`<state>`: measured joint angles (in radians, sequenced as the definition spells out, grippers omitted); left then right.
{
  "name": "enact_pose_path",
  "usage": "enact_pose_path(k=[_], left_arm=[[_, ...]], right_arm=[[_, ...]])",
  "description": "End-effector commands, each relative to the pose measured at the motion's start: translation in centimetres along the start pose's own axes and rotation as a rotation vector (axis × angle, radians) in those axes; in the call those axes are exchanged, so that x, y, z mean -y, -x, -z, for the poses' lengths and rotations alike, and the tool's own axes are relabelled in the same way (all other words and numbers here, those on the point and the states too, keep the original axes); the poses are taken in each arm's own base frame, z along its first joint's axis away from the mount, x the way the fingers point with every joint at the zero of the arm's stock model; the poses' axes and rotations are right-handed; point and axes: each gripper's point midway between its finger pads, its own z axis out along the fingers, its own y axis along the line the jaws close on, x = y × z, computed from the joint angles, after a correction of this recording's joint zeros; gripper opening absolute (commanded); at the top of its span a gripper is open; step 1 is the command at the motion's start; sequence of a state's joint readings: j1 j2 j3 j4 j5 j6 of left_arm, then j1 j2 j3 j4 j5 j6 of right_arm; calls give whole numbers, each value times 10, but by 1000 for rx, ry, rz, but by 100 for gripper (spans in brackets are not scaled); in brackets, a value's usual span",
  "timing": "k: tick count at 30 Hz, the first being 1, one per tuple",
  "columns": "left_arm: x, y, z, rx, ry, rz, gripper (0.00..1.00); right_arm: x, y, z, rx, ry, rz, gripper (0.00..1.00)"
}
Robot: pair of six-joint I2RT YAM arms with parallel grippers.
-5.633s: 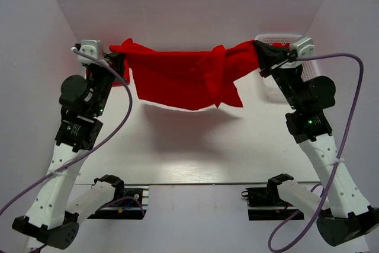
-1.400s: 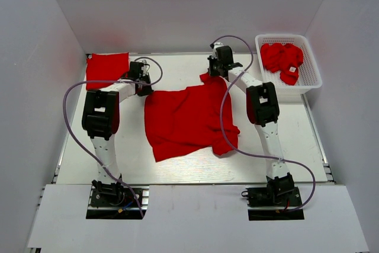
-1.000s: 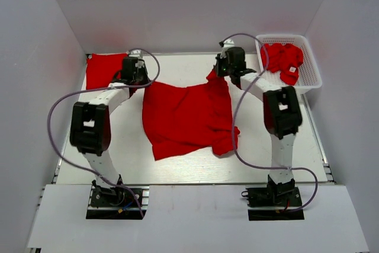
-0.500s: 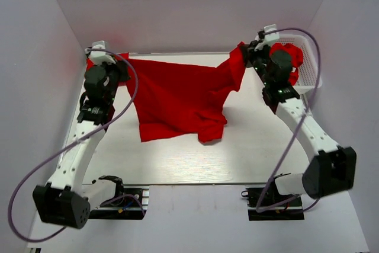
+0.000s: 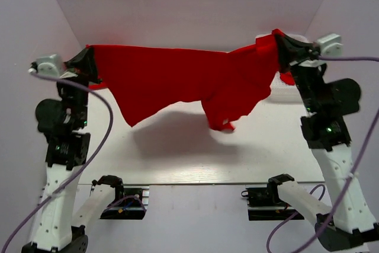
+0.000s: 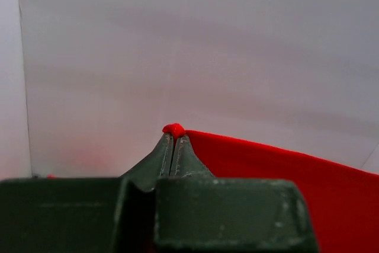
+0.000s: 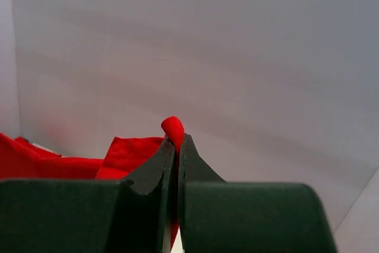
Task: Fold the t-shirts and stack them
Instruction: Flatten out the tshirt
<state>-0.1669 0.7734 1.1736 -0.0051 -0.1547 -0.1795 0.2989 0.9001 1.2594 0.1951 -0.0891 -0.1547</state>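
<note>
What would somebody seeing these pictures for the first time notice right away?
A bright red t-shirt stretched in the air across the top view, above the table. The left gripper pinches its left end and the right gripper its right end, both raised high. In each wrist view a nub of red cloth pokes out of the shut jaws.

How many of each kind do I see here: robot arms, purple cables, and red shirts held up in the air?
Robot arms: 2, left arm and right arm
Purple cables: 2, left cable and right cable
Red t-shirt held in the air: 1
Total: 5
</note>
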Motion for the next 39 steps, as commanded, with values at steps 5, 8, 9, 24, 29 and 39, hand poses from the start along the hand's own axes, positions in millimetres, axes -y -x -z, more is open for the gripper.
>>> enact_pose_path(k=[5,8,9,24,29,39], left_arm=[[19,119,50,240,-82,-30,0],[29,142,61,267,-126,-44,0],[31,146,63,270,-139,-45,0],[5,74,-30,102,31,-65,0],[-32,-50,-93,-129,187,-116,0],[-84,-392,-155,-700,281,-169,36]], right_arm=[[2,128,50,204,36,117,0],[2,166,64,275,45,145,0],[2,172,66,287,48,160,0],[53,98,-87,124,-120,201,0],[65,-44,-156,-115,-134,180,0],[29,-397,-182,-598,64,-67,46]])
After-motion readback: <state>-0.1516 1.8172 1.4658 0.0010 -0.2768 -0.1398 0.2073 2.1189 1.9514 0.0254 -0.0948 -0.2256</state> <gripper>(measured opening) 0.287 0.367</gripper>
